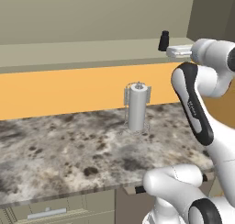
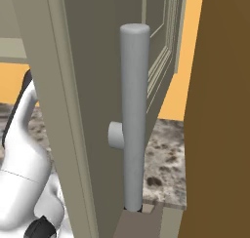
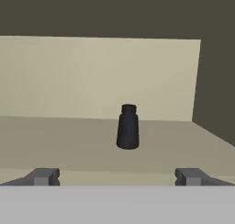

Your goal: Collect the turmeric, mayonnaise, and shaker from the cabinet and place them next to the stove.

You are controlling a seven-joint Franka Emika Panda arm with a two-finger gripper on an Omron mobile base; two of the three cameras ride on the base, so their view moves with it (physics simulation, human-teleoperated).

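Speckled stone counter (image 1: 69, 145) lies below you; your gripper (image 3: 117, 177), jaws wide apart, faces the upright black shaker (image 3: 128, 127) on the cabinet (image 3: 69, 136) shelf.

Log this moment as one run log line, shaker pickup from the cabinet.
phase: approach | target: shaker upright on cabinet shelf | gripper: open, short of shaker, holding nothing | counter: paper towel holder

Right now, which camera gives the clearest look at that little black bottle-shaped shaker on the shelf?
The hand view: the tiny black bottle-shaped shaker stands upright, whole and centred ahead on the grey-beige cabinet shelf. The left base view shows it small and far, beside the arm. In the right base view a cabinet door blocks the sight.
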